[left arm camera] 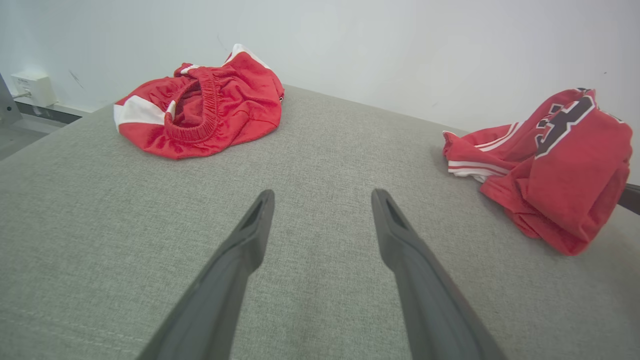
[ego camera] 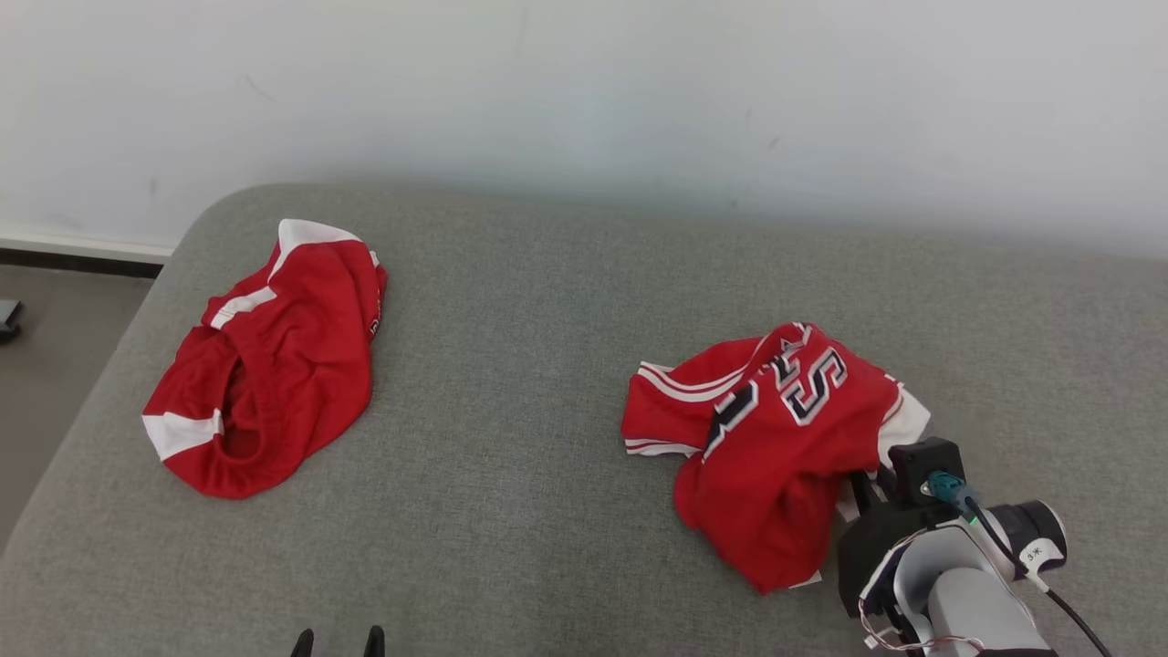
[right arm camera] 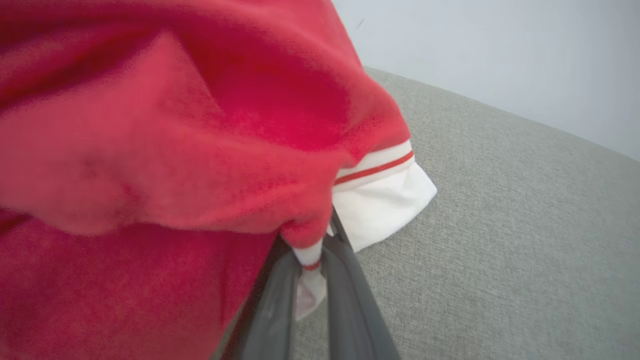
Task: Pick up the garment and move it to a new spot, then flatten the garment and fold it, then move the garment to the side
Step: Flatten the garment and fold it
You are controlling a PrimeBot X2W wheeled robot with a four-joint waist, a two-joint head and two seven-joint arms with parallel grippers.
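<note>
Jersey (ego camera: 776, 447) hem pinched tight in right gripper (right arm camera: 312, 257) (white trim caught). Left gripper (left arm camera: 322, 200) wide open, empty, over grey cushion (left arm camera: 320, 150); shorts (left arm camera: 200, 105) lie well apart.

Left gripper (left arm camera: 321, 196) hanging open over a grey cushion (left arm camera: 320, 145), with two red garments lying ahead.

Its two dark fingers (left arm camera: 250, 235) are rising from 6 o'clock, spread well apart and gripping nothing. Crumpled red shorts (left arm camera: 200, 107) with white panels are lying at 11 o'clock, the elastic waistband gaping toward the camera. A bunched red jersey (left arm camera: 555, 170), trimmed in white stripes and bearing dark lettering, is sitting at 3 o'clock, well apart from the shorts. A white wall (left arm camera: 400, 45) is running behind both, with a small pale box (left arm camera: 27, 87) sitting against it at 10 o'clock.
</note>
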